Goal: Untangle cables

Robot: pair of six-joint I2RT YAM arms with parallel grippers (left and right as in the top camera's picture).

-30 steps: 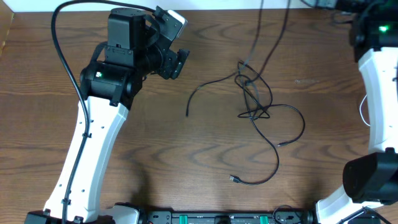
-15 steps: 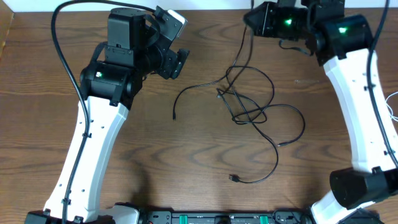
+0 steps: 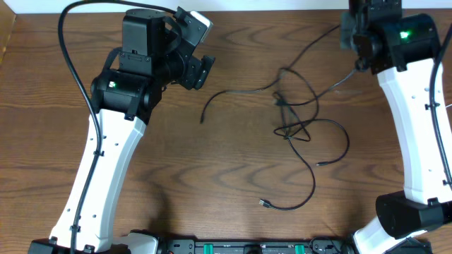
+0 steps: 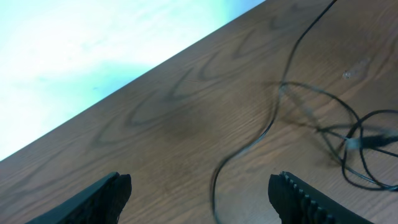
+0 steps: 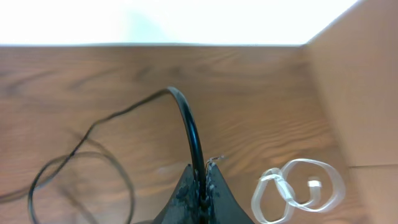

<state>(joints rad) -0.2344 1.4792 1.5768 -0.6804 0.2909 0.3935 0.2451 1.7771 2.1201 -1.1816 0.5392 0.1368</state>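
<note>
Right claw (image 5: 200,186), pinching one thin black cable (image 5: 189,124) at the far right, should draw it slowly clear of the knotted black cable loops (image 3: 295,131) lying mid-way across the brown wooden tabletop (image 3: 176,183); left claw (image 4: 199,199) hovers spread, empty.

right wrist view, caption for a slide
A black cable arcs up from the closed right fingers over the wooden table, white coiled cable alongside.

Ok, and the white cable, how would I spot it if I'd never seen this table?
On the wooden table in the right wrist view, find the right claw pinching a black cable. Just beside it, toward the picture's right, lies the white cable, wound into a small bundle of loops. It is the only pale cord and lies apart from the black ones.
</note>
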